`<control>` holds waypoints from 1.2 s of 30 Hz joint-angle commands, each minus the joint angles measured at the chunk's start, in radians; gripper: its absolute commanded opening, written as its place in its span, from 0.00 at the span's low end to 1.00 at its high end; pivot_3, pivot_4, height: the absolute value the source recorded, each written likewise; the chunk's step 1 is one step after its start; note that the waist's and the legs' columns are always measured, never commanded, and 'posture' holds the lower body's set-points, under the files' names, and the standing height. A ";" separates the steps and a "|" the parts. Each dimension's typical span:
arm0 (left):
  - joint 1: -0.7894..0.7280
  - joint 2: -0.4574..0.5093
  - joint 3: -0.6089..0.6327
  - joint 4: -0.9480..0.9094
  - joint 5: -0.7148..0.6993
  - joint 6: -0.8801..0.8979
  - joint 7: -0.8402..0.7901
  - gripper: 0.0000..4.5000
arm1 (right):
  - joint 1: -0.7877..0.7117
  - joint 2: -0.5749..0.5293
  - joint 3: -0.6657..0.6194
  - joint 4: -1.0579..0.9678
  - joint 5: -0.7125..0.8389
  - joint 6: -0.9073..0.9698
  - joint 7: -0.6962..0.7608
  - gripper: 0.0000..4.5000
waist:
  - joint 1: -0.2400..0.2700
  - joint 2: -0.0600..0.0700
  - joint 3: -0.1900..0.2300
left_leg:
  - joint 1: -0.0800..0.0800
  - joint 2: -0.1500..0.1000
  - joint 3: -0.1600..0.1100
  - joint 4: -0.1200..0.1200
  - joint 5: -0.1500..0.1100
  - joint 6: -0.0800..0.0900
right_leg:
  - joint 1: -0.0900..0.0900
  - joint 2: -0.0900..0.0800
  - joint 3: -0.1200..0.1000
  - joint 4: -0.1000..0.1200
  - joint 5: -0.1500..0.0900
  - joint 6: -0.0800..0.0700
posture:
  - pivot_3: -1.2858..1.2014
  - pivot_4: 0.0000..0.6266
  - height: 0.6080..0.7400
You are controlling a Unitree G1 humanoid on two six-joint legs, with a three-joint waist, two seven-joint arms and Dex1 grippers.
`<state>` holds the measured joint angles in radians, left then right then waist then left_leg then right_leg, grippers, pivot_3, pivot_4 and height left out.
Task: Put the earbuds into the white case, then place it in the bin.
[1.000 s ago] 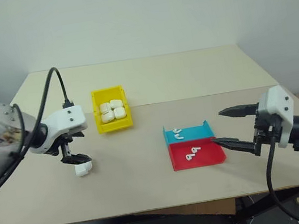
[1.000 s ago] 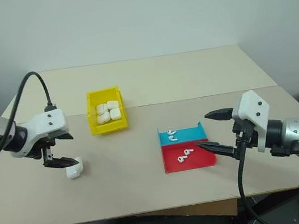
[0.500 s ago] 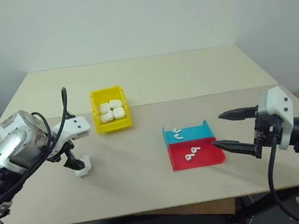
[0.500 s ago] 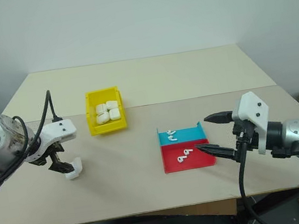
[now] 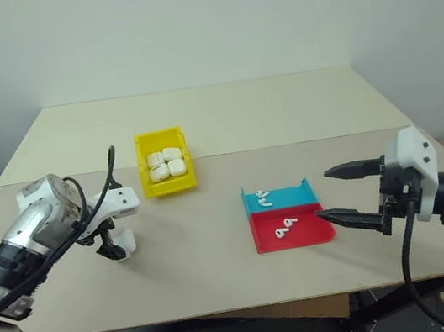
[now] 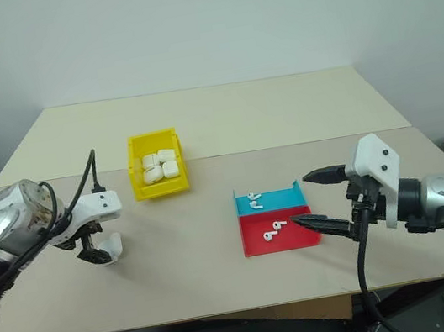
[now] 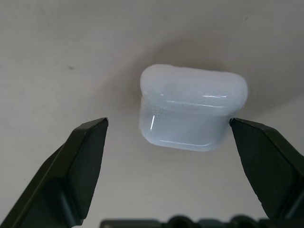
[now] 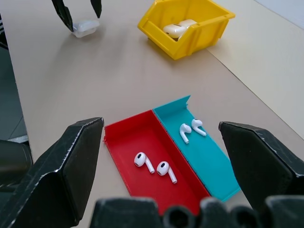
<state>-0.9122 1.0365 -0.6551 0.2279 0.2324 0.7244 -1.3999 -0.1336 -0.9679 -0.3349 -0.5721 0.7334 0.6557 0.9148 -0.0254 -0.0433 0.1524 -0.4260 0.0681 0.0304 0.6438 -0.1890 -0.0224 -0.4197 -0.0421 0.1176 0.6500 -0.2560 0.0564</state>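
**Left tool wide over a lone case; right tool wide beside the tray**

The left wrist view shows the white case [image 7: 193,107] lying shut on the tabletop [image 5: 281,113] between the spread fingers [image 7: 83,161] of the left tool [image 5: 116,245], touching neither. From the head views, that case sits near the tabletop's left edge, half hidden by the tool.

The right wrist view shows two earbuds [image 8: 154,165] in the red half of the tray [image 5: 288,216] and two in the teal half. The right tool [image 5: 344,194] hangs wide and empty near the tabletop's right edge. The bin [image 5: 167,173], toward the back left, holds four cases.
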 commanded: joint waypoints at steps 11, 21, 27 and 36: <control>-0.041 -0.078 0.039 0.127 0.094 -0.118 -0.049 0.99 | 0.015 -0.020 -0.067 -0.063 0.039 0.026 -0.022 1.00 | 0.007 0.000 0.000 | 0.000 0.000 0.000 0.000 0.000 0.000 | 0.000 0.000 0.000 0.000 0.000 0.000 | 0.52 0.24 1.00; 0.077 -0.033 0.180 -0.001 0.035 -0.138 -0.046 0.62 | 0.007 -0.014 -0.052 -0.064 0.036 0.015 -0.032 1.00 | 0.006 0.000 0.000 | 0.000 0.000 0.000 0.000 0.000 0.000 | 0.000 0.000 0.000 0.000 0.000 0.000 | 0.52 0.24 1.00; 0.223 -0.072 0.545 -0.195 -0.231 -0.113 0.052 0.62 | 0.018 -0.010 -0.059 -0.059 0.030 0.007 -0.034 1.00 | 0.008 0.000 0.000 | 0.000 0.000 0.000 0.000 0.000 0.000 | 0.000 0.000 0.000 0.001 0.000 0.000 | 0.52 0.24 1.00; 0.321 -0.530 0.995 -0.504 -0.782 0.074 0.290 0.62 | -0.023 0.013 0.001 -0.028 -0.018 -0.033 -0.043 1.00 | 0.007 0.001 -0.001 | 0.001 0.000 -0.002 0.004 0.000 0.000 | 0.004 -0.001 -0.002 0.001 0.001 0.001 | 0.52 0.24 1.00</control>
<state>-0.5965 0.5368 0.2882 -0.2292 -0.4478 0.8132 -1.1287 -0.1333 -0.9592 -0.3358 -0.5983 0.7280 0.6569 0.8764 -0.0180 -0.0423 0.1514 -0.4239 0.0684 0.0288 0.6474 -0.1891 -0.0224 -0.4156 -0.0426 0.1162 0.6517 -0.2548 0.0576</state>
